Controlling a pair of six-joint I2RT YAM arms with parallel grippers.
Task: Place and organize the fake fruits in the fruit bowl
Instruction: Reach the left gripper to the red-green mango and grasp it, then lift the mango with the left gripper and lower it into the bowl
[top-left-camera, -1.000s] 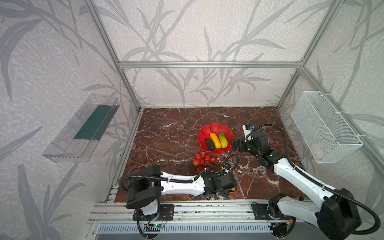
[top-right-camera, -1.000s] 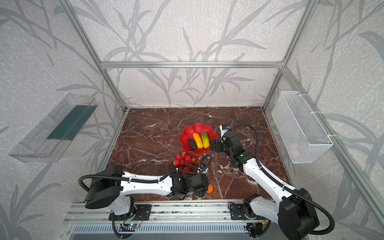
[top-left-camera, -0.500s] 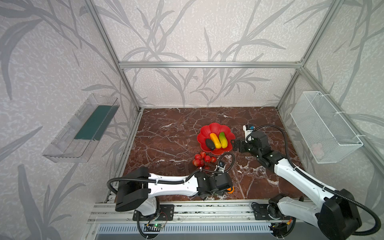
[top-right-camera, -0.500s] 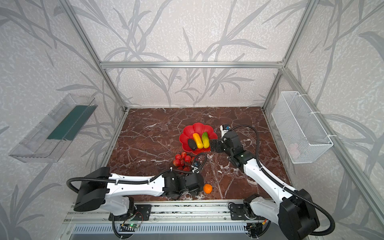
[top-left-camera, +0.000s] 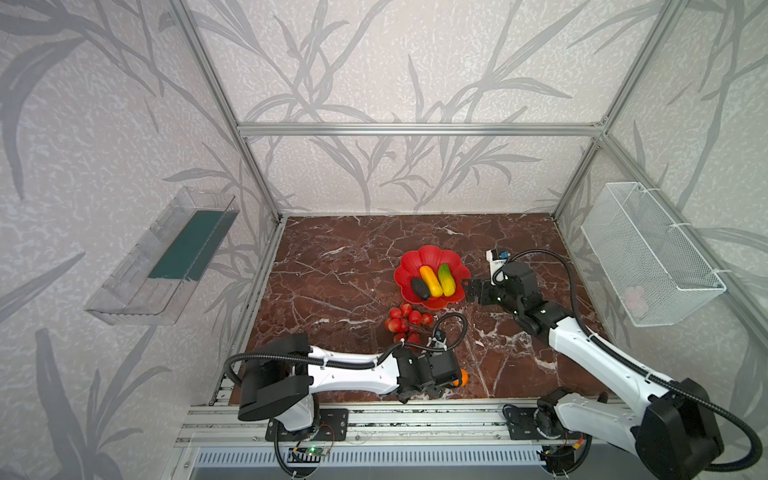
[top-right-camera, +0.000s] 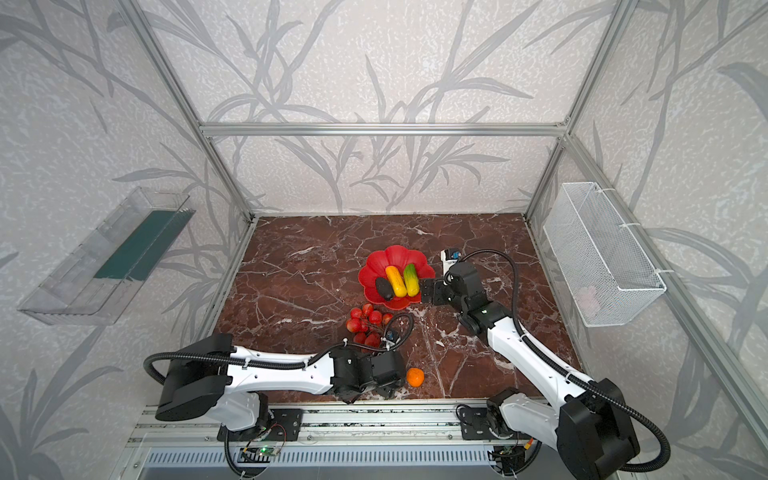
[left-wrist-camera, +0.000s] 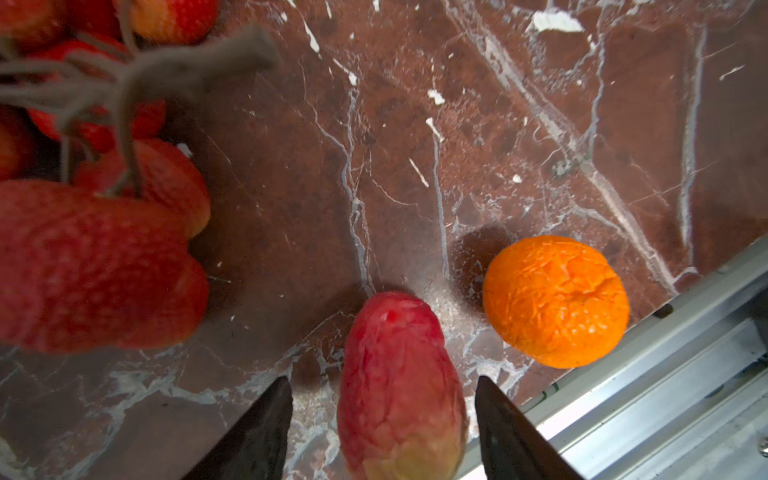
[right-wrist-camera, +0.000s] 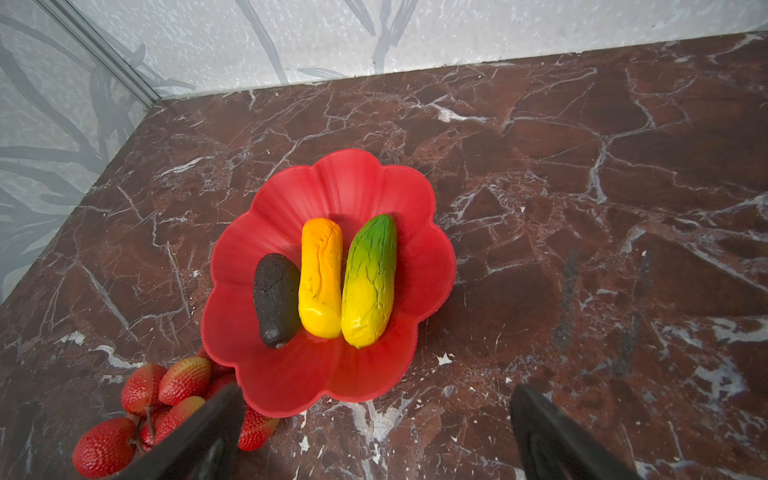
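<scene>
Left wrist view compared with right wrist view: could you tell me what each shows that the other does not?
Only left wrist: the open left gripper straddling the red-yellow peach, the small orange beside it. Only right wrist: the fruit bowl holding the dark oval, yellow oblong and green-yellow oblong. Both: the red berry cluster, the marble table.

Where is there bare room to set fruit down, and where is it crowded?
Bare: far half of the bowl, behind its three fruits, and the table left of it. Crowded: the front edge, with berries, peach, orange and left gripper.
</scene>
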